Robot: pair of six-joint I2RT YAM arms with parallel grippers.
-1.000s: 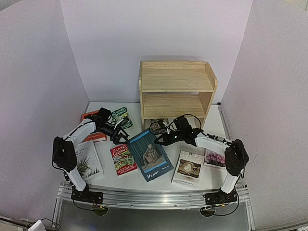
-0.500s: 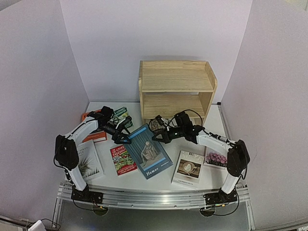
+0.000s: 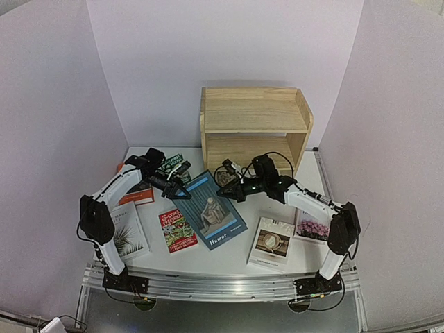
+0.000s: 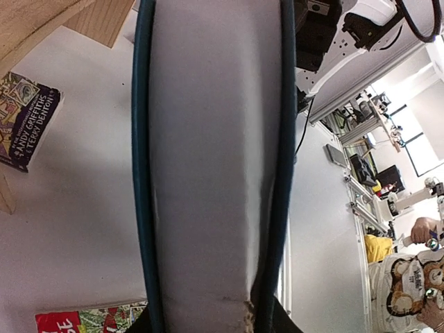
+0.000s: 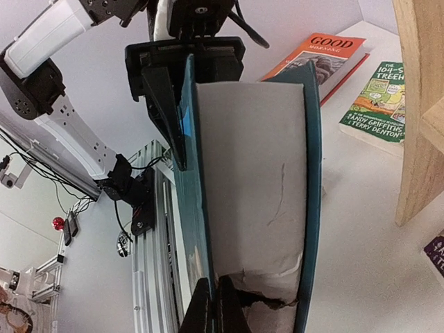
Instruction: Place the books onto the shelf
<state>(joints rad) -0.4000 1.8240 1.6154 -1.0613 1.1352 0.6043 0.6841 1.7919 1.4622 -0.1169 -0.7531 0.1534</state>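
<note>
Humor book (image 3: 214, 211), the dark blue one, is sitting tilted over the surface (image 3: 222, 262) just in front of the shelf (image 3: 253, 111), caught between both hands. The left hand (image 3: 182, 189) is clasping its left edge, partly closed, its fingers (image 5: 158, 97) straddling the covers with the white page block filling the gap. The right hand (image 3: 230, 190) is pinching the far right edge, its fingers (image 5: 229, 312) squeezed fully together on one cover, with a torn page corner showing beside them. Whether any part of the book is touching the surface cannot be told. The other books are lying flat around it: the orange GOOD book (image 5: 326, 55) and green paperback (image 5: 381, 97) at far left, the red paperback (image 3: 178, 229) and plant-cover book (image 3: 125, 232) nearer, the coffee-cover book (image 3: 272, 243) and flower-cover book (image 3: 311, 227) at right, and the dark paperback (image 4: 28, 118) by the shelf's foot.
</note>
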